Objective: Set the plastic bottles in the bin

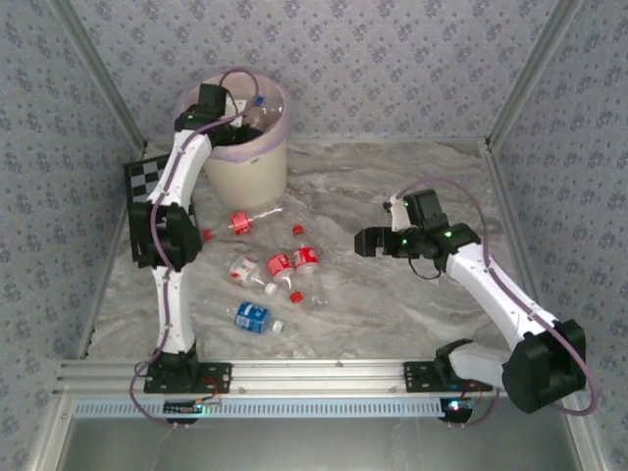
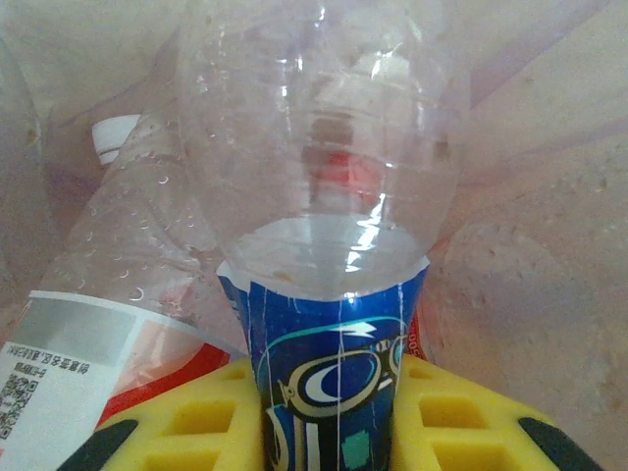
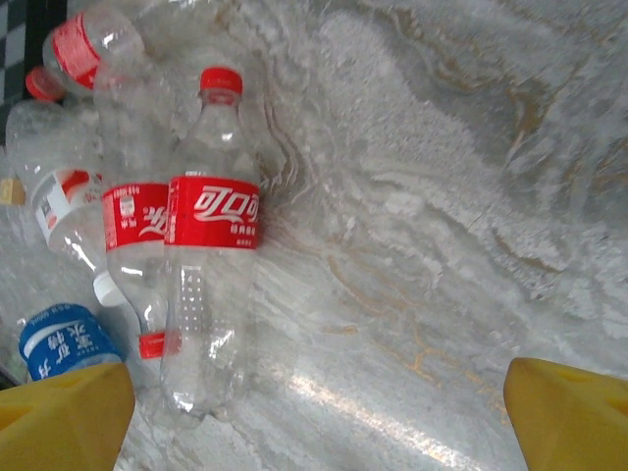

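My left gripper [image 1: 228, 126] reaches into the cream-white bin [image 1: 245, 162] with its pink bag liner. It is shut on a clear bottle with a blue label [image 2: 329, 373], pinched between the yellow pads [image 2: 461, 417]. Another bottle with a white cap [image 2: 118, 285] lies beneath it inside the bin. Several bottles with red labels [image 1: 280, 263] and one with a blue label [image 1: 251, 316] lie scattered on the marble table. My right gripper [image 1: 366, 241] hovers open to their right. A red-capped, red-labelled bottle [image 3: 209, 265] lies just left of its fingers [image 3: 564, 412].
A black-and-white checkerboard [image 1: 145, 182] stands left of the bin. Patterned walls and metal frame rails [image 1: 324, 371] enclose the table [image 1: 392, 314]. Caps sit on the bottles.
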You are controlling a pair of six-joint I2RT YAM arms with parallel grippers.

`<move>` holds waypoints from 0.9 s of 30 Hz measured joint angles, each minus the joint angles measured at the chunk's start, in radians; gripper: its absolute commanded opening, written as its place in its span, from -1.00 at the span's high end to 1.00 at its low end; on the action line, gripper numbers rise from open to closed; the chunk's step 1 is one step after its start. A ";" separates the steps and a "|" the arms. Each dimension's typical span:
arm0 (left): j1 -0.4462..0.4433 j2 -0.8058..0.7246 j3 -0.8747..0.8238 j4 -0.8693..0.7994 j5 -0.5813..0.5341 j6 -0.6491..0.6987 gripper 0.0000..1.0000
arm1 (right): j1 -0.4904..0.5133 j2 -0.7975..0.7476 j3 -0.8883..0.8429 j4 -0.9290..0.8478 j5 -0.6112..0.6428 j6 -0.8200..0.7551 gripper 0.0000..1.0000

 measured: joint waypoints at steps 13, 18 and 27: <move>-0.017 -0.004 0.048 -0.071 0.006 0.051 -0.09 | 0.248 0.074 -0.048 0.014 0.058 0.075 -0.96; 0.002 -0.003 0.145 -0.163 0.006 0.069 -0.53 | 0.341 0.091 -0.063 0.056 0.076 0.117 -0.90; 0.012 -0.009 0.270 -0.261 -0.004 0.087 -1.00 | 0.460 0.196 -0.068 0.124 0.116 0.188 -0.46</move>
